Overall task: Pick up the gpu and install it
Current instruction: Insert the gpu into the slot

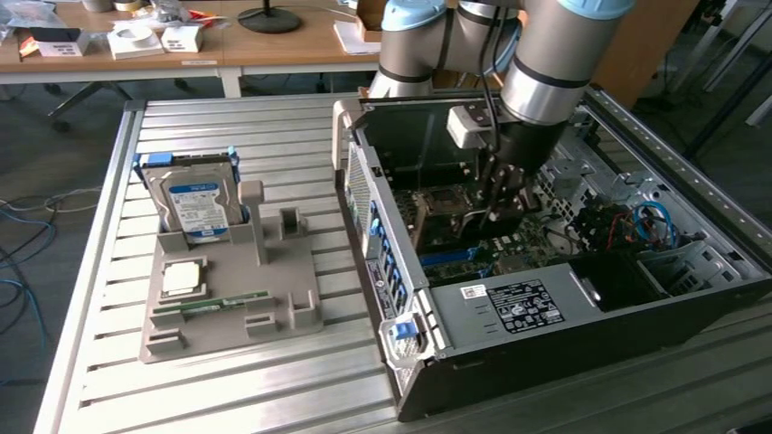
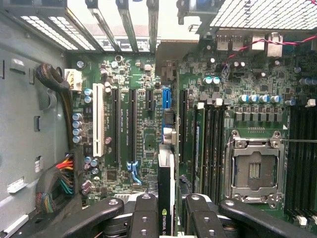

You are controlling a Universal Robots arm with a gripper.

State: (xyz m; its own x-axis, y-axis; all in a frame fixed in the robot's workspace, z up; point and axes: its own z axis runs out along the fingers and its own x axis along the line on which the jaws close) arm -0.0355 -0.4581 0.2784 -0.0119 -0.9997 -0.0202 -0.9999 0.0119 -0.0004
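Your gripper (image 1: 501, 194) is down inside the open computer case (image 1: 543, 307), and its jaws are closed narrowly on the gpu (image 2: 166, 186). In the wrist view you see the card edge-on: a thin dark slab running away from the fingers (image 2: 143, 218), with a black cooler side that carries a small green logo just between the pads. Its far end stops near the blue slot, well short of the rear slot openings of the case. The card stands upright over the motherboard (image 2: 133, 64), lined up with the blue slot (image 2: 166, 99), between the long black slots on one side and the CPU socket (image 2: 253, 168) on the other. You cannot tell whether its lower edge is touching the slot. Outside the case, on the exterior view's left, the grey holder (image 1: 230, 316) carries the blue-labelled hard drive (image 1: 199, 203) upright and a slim RAM stick (image 1: 223, 303) standing on its long edge
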